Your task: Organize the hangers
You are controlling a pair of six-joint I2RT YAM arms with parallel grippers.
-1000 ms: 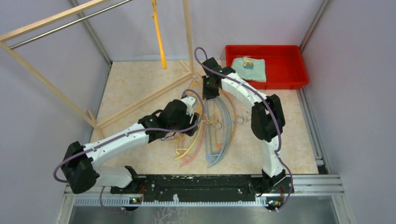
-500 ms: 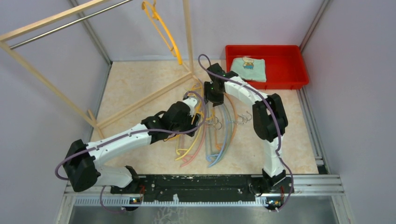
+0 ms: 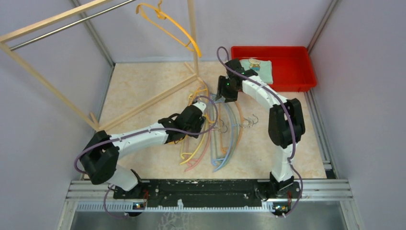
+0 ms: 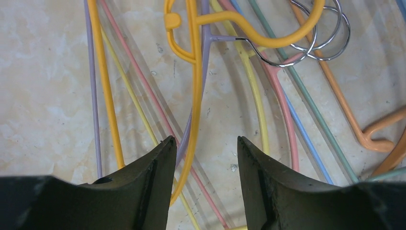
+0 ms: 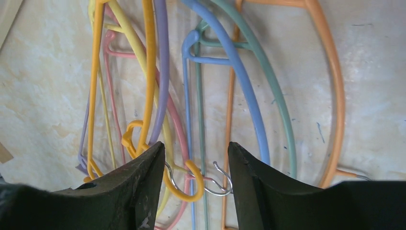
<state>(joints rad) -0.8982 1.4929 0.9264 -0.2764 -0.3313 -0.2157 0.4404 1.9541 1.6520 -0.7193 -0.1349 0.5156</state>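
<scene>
Status: early stage, most work outstanding. One yellow hanger (image 3: 167, 25) hangs tilted at the top of the rack (image 3: 190, 14), near the far end of the rail (image 3: 62, 28). Its hook meets the picture edge, so its seat on the rail cannot be confirmed. All other hangers (image 3: 225, 143) lie flat on the table (image 3: 139, 91) between the two arms, in a loose overlapping fan. Yellow, orange, pink, purple, blue and green are visible, roughly seven in all, with several metal hooks crossed or interlinked near the middle of the pile. Left gripper (image 4: 205, 153): low over the pile, jaws partly apart and straddling the bar of a second yellow hanger (image 4: 194, 120). A gap shows on both sides of the bar, so nothing is gripped. Right gripper (image 5: 196, 158): above the far end of the pile, jaws partly apart and empty, with hooks showing in the gap below. Assessment: one item is apparently placed and the remainder are still to be lifted and hung. The left arm appears set to take the next one. Risk noted: the tangled hooks may drag neighbouring hangers up with whichever is raised.
</scene>
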